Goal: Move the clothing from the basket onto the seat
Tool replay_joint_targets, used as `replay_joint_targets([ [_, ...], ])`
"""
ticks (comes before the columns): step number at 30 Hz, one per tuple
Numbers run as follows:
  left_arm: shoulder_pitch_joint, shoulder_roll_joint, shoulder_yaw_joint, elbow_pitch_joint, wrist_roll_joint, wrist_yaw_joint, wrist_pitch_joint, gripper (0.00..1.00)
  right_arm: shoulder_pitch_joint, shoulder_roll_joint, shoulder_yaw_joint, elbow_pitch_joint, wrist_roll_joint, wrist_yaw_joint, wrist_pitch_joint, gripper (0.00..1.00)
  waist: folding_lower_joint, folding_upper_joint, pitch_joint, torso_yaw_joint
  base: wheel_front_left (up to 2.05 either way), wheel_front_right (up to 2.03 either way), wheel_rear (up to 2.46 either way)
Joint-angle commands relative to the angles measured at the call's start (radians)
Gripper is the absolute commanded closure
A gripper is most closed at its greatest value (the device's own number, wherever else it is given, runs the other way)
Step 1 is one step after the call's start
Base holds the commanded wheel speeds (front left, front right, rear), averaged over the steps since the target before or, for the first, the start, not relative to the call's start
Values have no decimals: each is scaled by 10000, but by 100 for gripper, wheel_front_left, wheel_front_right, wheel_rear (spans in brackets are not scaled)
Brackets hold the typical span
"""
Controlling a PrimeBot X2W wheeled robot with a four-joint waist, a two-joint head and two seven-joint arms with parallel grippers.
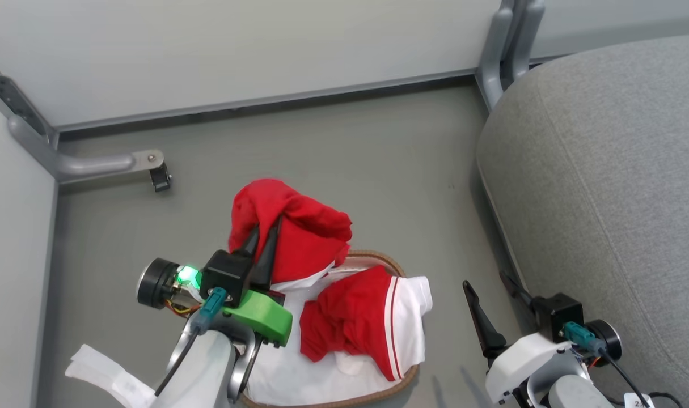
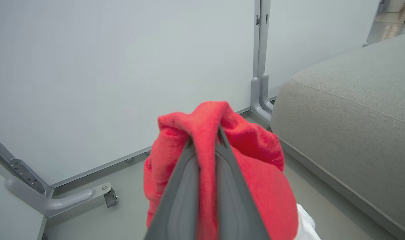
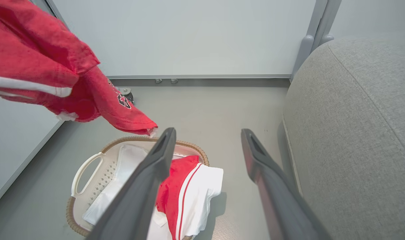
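— Clothing, where is it?
— One red garment (image 1: 304, 232) hangs pinched in the left gripper (image 1: 266, 224) above the basket (image 1: 378, 256); a red-and-white garment (image 1: 355, 323) lies inside.
— Any writing?
— Some dark lettering (image 3: 122, 100) on the hanging one, too folded to read. The right gripper (image 1: 485, 279) stands spread beside the seat (image 1: 605, 170).

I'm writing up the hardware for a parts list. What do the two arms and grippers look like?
Each gripper has two long, dark, tapered fingers on a black boxy base, with a teal plug feeding a dark cable. The left gripper is mounted on a bright green bracket beside a green light; the right gripper on a white bracket. The forearms are pale grey.
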Motion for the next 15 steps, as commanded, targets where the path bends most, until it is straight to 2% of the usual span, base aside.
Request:
replay_joint_targets([
  [1, 151, -61, 131, -302, 28, -58, -11, 100, 172, 2, -25, -51, -34, -3, -48, 0, 1, 0, -261, -64, 0, 0, 0],
  [15, -219, -445, 384, -2348, -145, -539, -11, 100, 695, 92, -88, -494, -126, -3, -48, 0, 1, 0, -907, -258, 0, 0, 0],
])
